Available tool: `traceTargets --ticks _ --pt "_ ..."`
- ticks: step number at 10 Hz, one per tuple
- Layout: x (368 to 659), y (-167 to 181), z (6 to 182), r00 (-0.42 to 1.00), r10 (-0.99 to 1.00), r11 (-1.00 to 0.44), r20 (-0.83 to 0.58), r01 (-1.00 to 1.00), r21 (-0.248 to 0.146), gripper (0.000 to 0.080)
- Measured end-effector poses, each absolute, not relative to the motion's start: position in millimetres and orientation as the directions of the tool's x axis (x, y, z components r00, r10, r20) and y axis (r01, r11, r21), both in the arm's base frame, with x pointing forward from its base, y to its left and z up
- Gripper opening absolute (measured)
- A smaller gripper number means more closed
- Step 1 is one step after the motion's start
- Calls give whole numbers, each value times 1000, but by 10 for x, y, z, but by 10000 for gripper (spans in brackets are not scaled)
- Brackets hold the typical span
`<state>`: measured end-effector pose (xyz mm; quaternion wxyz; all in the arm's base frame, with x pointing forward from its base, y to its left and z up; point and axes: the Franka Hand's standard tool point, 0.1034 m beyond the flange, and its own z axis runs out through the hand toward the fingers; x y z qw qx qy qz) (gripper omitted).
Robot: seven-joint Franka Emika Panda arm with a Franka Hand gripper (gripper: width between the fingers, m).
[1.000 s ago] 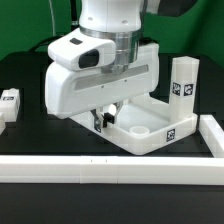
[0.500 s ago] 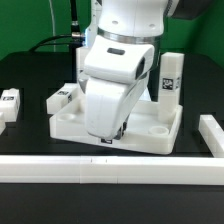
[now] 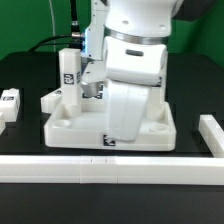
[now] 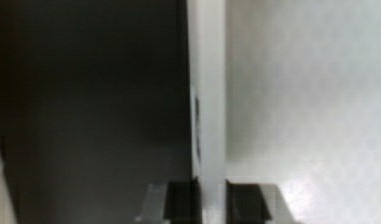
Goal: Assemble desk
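Observation:
The white tray-like desk top (image 3: 70, 125) lies in the middle of the black table. One tagged white leg (image 3: 68, 67) stands upright at its back corner, on the exterior view's left, and another on the right, partly behind the hand. The big white hand hides part of the top. My gripper (image 3: 109, 139) reaches down to the top's front wall. In the wrist view my gripper (image 4: 212, 205) is shut on the thin white rim (image 4: 208, 100) of the desk top, which runs straight between the two dark fingers (image 4: 178, 203). A loose tagged leg (image 3: 9, 101) lies at the exterior view's far left.
A long white rail (image 3: 110, 168) runs along the front of the table, and a short piece of it (image 3: 212, 135) stands at the exterior view's right. Cables hang behind the arm.
The desk top has swung round in my grip. A second upright leg has come into sight on the exterior view's left. The jaws have stayed shut on the rim.

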<state>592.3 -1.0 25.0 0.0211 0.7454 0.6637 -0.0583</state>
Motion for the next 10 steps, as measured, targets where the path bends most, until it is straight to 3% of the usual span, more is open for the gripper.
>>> traceTargets --ticks 3,7,8,9,10 --pt "6180 243 230 57 993 -61 -106 997 -37 62" --pt "6334 413 266 97 990 -101 -102 994 -31 61" --pt "6315 413 277 108 989 -112 -105 993 -36 269" --pt "6259 401 292 115 987 -122 -116 991 -58 420" --pt "6208 378 327 112 986 -124 -126 989 -83 420"
